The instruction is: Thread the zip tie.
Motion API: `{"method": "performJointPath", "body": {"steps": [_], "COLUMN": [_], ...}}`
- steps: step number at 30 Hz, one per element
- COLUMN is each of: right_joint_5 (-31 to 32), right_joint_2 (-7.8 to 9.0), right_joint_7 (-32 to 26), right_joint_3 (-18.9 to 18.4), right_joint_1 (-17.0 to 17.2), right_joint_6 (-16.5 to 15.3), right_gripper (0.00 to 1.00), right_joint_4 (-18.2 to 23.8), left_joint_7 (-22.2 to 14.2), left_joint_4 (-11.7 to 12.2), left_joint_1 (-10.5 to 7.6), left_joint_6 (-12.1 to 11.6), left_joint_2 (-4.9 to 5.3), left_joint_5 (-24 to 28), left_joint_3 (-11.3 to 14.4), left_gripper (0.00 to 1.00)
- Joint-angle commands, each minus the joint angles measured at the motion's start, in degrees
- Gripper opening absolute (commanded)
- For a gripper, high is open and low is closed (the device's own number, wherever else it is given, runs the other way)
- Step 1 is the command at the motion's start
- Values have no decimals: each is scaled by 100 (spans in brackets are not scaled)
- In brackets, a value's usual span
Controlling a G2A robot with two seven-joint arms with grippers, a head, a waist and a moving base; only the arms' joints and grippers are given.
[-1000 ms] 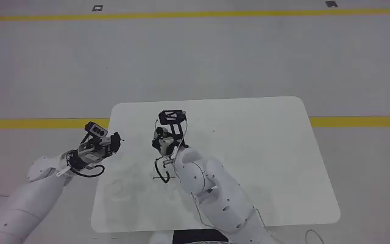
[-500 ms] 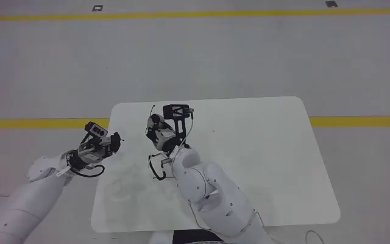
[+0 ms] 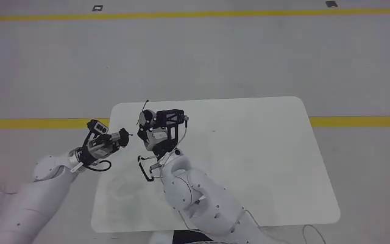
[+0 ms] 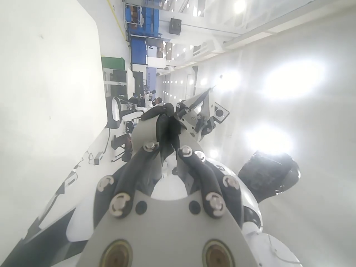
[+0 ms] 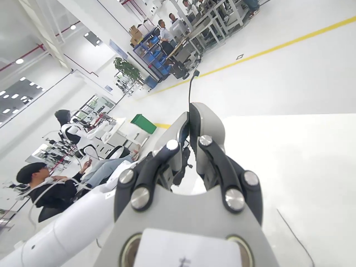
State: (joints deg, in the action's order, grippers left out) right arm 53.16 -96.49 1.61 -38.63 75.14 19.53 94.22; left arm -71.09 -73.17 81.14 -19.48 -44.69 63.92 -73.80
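Zip tie [image 5: 190,90]: black, a thin strap with a small square head at its free end. It is clamped between the fingers of my right end effector [image 5: 190,119], and the strap stands straight out past the fingertips with the head outermost. It is held in the air above the table [image 3: 256,158], clear of the surface.

Right end effector, position: over the left rear part of the table, seen from above.

Left end effector [image 3: 124,136]: fingers drawn together; I cannot tell whether anything lies between them. It sits at the table's left edge, aimed toward my right end effector, near it but apart.

Table: white, with rounded corners.

Floor [image 3: 244,55]: pale, crossed by yellow lines [image 3: 353,121] beyond and beside the table.
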Motion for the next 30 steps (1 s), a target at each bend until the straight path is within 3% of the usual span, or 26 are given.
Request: {"method": "performJointPath", "body": {"steps": [1, 13, 30], "right_joint_5": [-8, 302, 45], "right_joint_2": [-10, -8, -132], "right_joint_7": [72, 340, 539], "right_joint_3": [3, 47, 384], "right_joint_1": [-15, -20, -300], "right_joint_6": [-5, -38, -5], "right_gripper": [0, 0, 0], "right_joint_4": [-43, -259, -849], "left_joint_7": [-106, -125, -125], "left_joint_4": [75, 87, 87], "left_joint_1": [3, 1, 1], "left_joint_6": [0, 0, 0], "left_joint_2": [-104, -118, -118], "left_joint_5": [26, 25, 25], "left_joint_3": [-69, -80, -80], "left_gripper": [0, 0, 0]}}
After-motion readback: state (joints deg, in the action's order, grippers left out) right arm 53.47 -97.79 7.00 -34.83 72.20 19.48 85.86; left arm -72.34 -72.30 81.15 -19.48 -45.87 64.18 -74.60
